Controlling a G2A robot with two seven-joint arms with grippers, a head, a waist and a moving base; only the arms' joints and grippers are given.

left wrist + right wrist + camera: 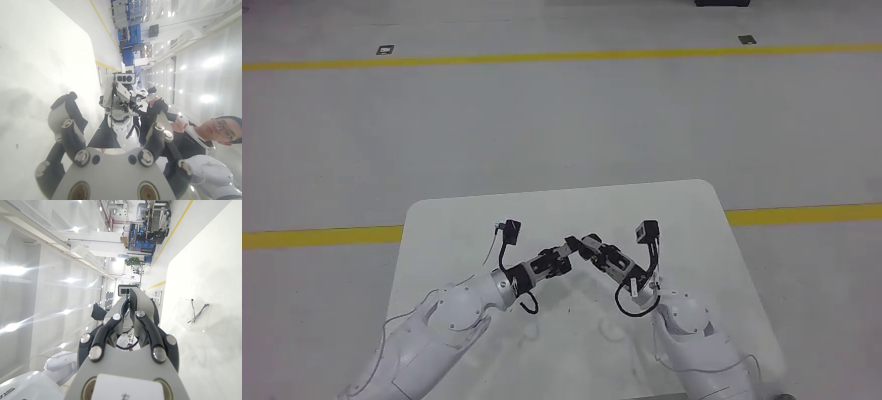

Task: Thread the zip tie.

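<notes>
Hovering over the middle of the worktop (pixel 662 210), the left gripper (pixel 114 98) and the right gripper (pixel 129 296) meet almost tip to tip. The left jaws stand wide apart with nothing between them. The right jaws are pressed together, and no tie can be made out in their grip. The black zip ties (pixel 200 312) lie loose on a clear sheet (pixel 185 308) on the worktop, well off to the side of the right gripper and touched by neither arm.

The threading has not begun, and the step in hand appears to be bringing the two grippers together in mid-air. To fetch a tie well, the robot should single out the tie that lies a little apart from the crossed ones and come down on it with the jaws spread across its width. It should close near the head end, leaving the tail free for the other arm. The sheet looks slippery and may slide or lift, so a straight, slow descent seems wise.
</notes>
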